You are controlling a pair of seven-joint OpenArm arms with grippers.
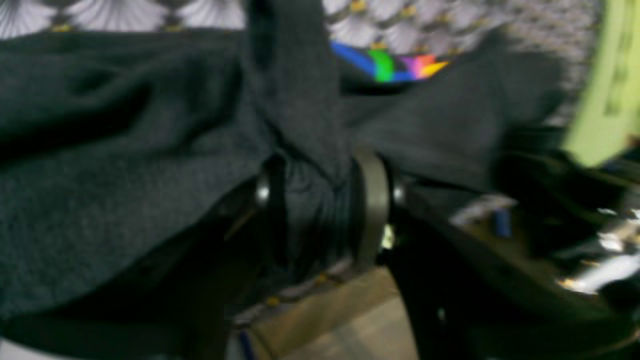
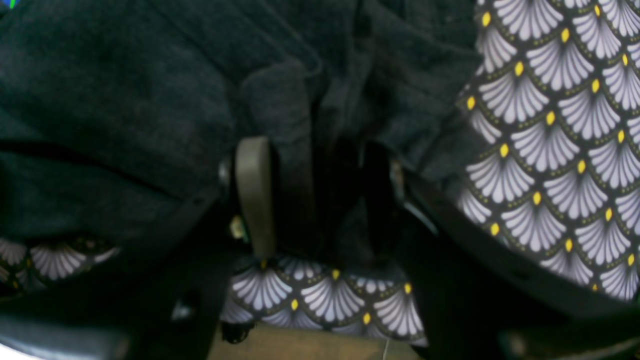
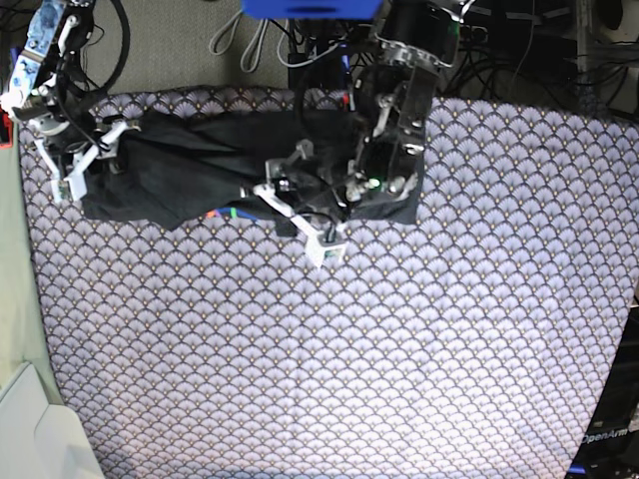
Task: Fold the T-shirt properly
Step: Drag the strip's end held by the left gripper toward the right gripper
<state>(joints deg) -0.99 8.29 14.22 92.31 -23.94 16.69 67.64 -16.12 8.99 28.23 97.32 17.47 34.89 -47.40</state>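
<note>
T-shirt (image 3: 190,165) lies bunched along far edge of patterned cloth (image 3: 399,339), dark side up, sliver of rainbow print (image 1: 395,65) peeking out at its near edge. Left gripper (image 1: 325,210) near shirt's middle; bunched fabric sits between fingers, though blur hides whether they pinch it or stand loose around it. Right gripper (image 2: 315,195) at shirt's end on base view's left, fingers (image 2: 255,190) part open around fold of dark fabric, patterned cloth visible beneath.

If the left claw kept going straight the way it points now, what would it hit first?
Most likely the T-shirt itself: dark fabric is already bunched between the left claw jaws, with the scallop-patterned cloth beyond. The view is blurred, so depth is uncertain.
</note>
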